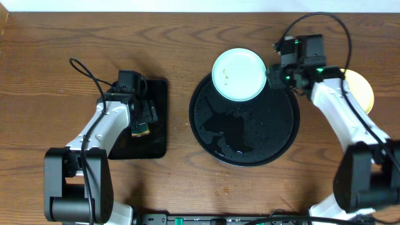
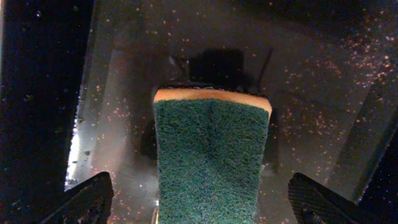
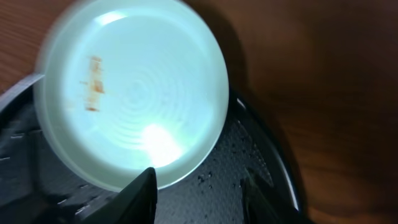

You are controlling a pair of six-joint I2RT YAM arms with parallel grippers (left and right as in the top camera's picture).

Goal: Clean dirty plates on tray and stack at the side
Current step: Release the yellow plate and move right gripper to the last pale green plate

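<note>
No legible text, label, brand name, number or sign is present in the overhead view or in either wrist view.
</note>
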